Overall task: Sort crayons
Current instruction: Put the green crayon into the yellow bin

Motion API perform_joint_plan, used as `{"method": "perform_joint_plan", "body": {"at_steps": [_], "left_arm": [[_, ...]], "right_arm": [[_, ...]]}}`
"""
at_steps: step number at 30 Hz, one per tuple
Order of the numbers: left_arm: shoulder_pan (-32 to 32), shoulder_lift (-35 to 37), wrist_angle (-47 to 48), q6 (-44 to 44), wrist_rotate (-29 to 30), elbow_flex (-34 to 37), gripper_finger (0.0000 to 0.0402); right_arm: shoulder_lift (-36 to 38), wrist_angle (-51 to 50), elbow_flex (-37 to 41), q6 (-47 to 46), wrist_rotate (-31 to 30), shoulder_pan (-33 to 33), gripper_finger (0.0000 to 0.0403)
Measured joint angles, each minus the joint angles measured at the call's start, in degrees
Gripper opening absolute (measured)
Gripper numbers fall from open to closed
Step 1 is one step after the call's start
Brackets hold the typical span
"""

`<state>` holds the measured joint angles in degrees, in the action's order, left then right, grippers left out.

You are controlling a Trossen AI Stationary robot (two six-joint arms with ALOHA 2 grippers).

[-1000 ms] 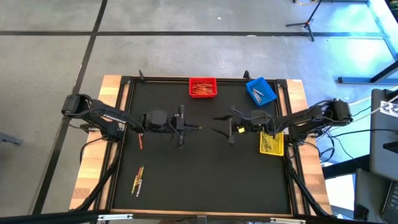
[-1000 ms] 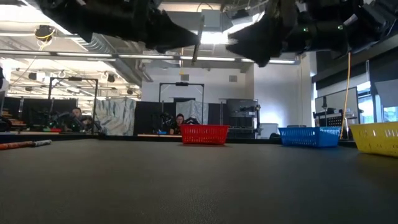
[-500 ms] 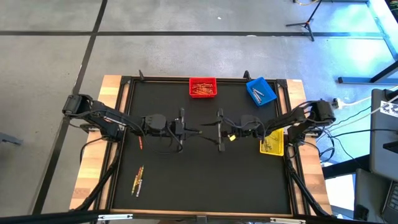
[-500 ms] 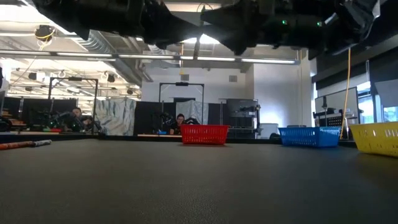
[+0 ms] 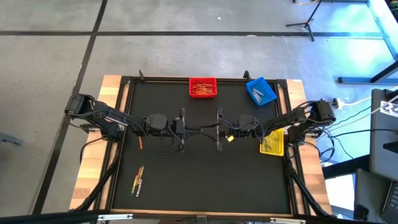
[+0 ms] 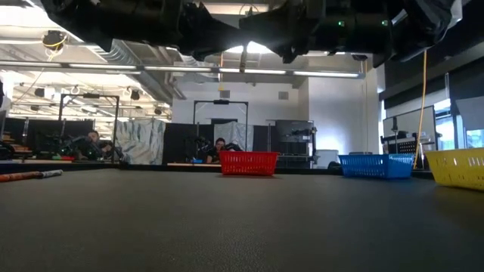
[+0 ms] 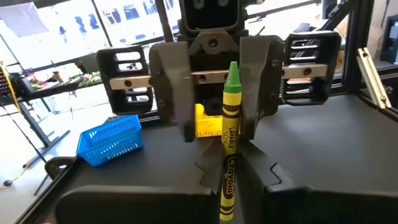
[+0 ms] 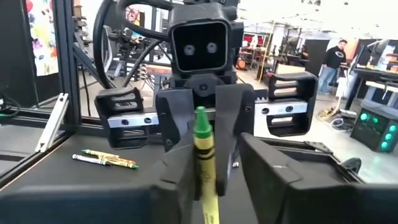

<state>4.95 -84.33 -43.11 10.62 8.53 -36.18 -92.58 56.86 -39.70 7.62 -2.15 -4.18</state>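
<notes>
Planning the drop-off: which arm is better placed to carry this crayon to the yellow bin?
Right. The crayon, held by the left gripper, sits inside the open right gripper; the yellow bin lies on that side.

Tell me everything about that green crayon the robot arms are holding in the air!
The crayon is a thin stick with a green tip and a yellow-green paper wrapper with black writing and stripes. It looks whole. It hangs upright above the middle of the black table, touching nothing below. The left pincer grips its body, and the green tip points up above the fingers of the right pincer, which faces it head-on.
</notes>
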Motion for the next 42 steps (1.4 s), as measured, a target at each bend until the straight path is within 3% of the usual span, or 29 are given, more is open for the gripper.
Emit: {"method": "perform_joint_plan", "body": {"at_steps": [6,14,23,28,33,38,42], "left_arm": [[-0.1,0.0,0.5,-0.4,0.3,0.0,0.0016],[-0.1,0.0,2.0,-1.1,2.5,-0.1,0.0033],[-0.2,0.0,8.7,-3.0,7.6,0.0,0.0104],[0.5,0.0,8.5,-3.0,7.0,0.0,0.011],[0.5,0.0,8.5,-3.0,7.0,0.0,0.011],[0.5,0.0,8.5,-3.0,7.0,0.0,0.011],[0.5,0.0,8.4,-3.0,7.0,0.0,0.011]], "right_arm": [[0.0,-0.6,0.0,0.5,-0.7,0.0,0.0016],[2.3,-5.8,0.0,2.6,-3.3,0.0,0.0014],[15.2,-28.6,0.0,0.5,-19.0,0.1,0.0029],[21.8,-42.6,0.0,1.1,-31.7,0.7,0.0011],[28.0,-58.1,0.0,-3.1,-42.4,3.3,0.0021],[32.3,-71.4,0.0,-9.4,-44.1,4.9,0.002],[34.8,-79.1,0.0,-15.1,-39.6,3.2,0.0013]]}}
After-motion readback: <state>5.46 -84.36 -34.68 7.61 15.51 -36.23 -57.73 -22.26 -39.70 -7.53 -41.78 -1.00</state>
